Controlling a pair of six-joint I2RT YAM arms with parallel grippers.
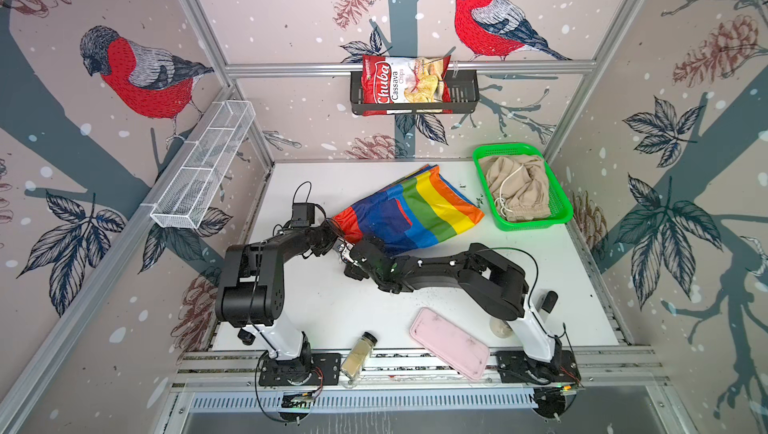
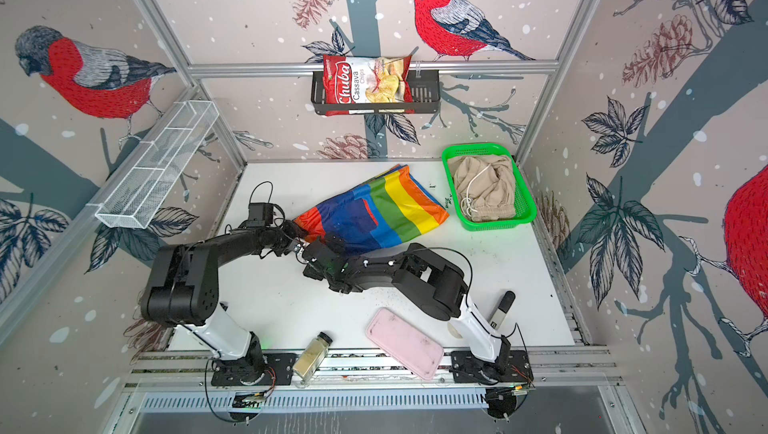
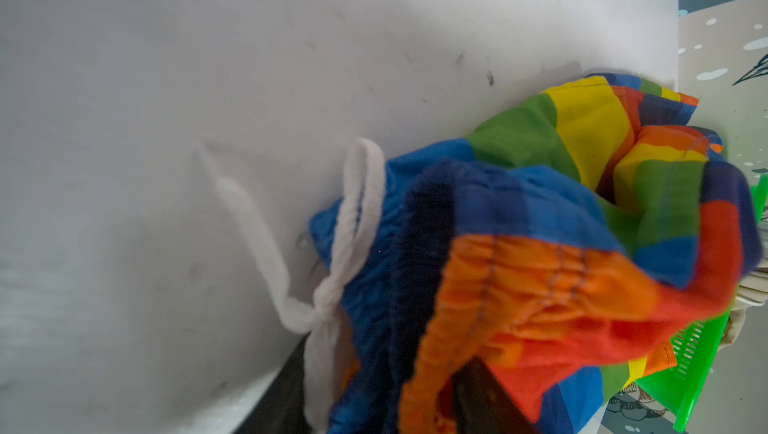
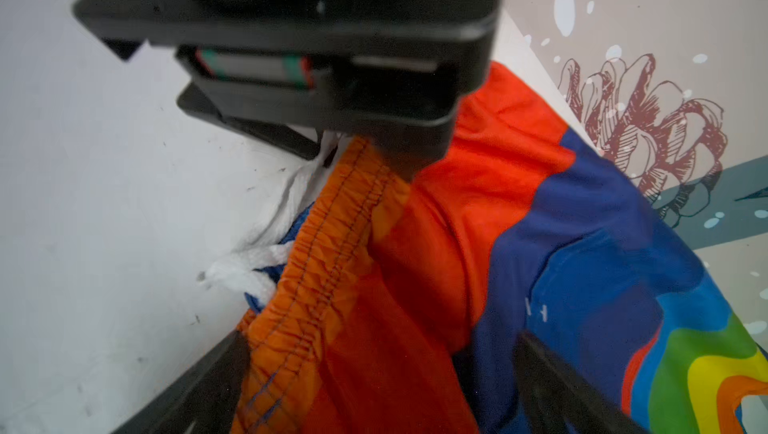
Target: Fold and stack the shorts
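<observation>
Across the middle of both top views, the rainbow shorts (image 1: 415,211) (image 2: 374,215) lie spread on the white table (image 1: 540,286), with the striped legs fanning toward the upper right of the frame and the gathered orange waistband at the lower left of the garment. Both grippers meet at that waistband, close together.

The left gripper (image 1: 338,241) reaches in from the left of the frame. In the left wrist view its two dark fingers (image 3: 482,386) stand partway apart, and the waistband and white drawstring (image 3: 357,219) bunch loosely between them. No pinch on the cloth is visible.

The right gripper (image 1: 358,251) comes in from the right of the frame. In the right wrist view its fingers (image 4: 199,390) are spread wide on either side of the waistband, and the fabric lies between them unclamped. The same view shows the left gripper just ahead, one fingertip touching the orange hem beside the drawstring (image 4: 249,269).

At the upper right of the table, the beige shorts (image 1: 517,188) sit crumpled inside the green mesh basket (image 1: 536,223), close to the rainbow pair.

Along the lower edge of the table lie a spice jar (image 1: 358,355) and a pink tray (image 1: 449,342). A bag of cassava chips (image 1: 399,84) sits in a black basket on the back wall.
</observation>
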